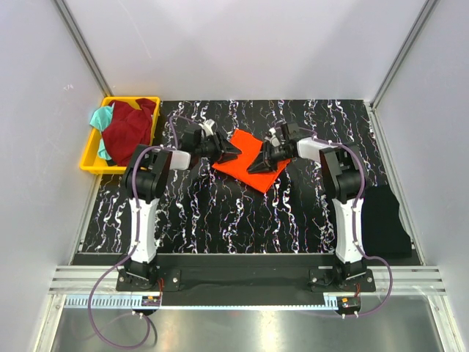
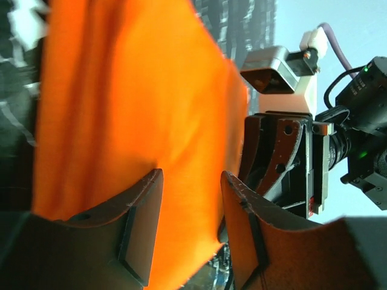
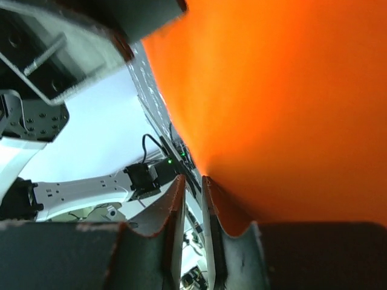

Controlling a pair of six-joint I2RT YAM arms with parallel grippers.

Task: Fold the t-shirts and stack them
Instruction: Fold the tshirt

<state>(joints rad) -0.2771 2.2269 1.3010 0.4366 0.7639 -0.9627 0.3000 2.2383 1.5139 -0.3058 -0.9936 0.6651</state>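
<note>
Early stage. Your orange t-shirt (image 1: 245,165) lies mid-frame, part-folded. The left gripper (image 1: 233,152) has its jaws apart over it. The right gripper (image 1: 254,167) is nearly closed at its edge; you may be pinching cloth, unclear. The maroon t-shirt (image 1: 130,132) and teal t-shirt (image 1: 100,117) are unfolded in the yellow bin (image 1: 91,167), upper left. Nothing stacked.

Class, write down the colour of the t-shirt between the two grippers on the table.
The t-shirt is plain bright orange; the top external view shows it best.

One t-shirt (image 1: 245,167) lies between left end effector (image 1: 233,152) and right end effector (image 1: 256,166), bin (image 1: 91,158) far left.
</note>
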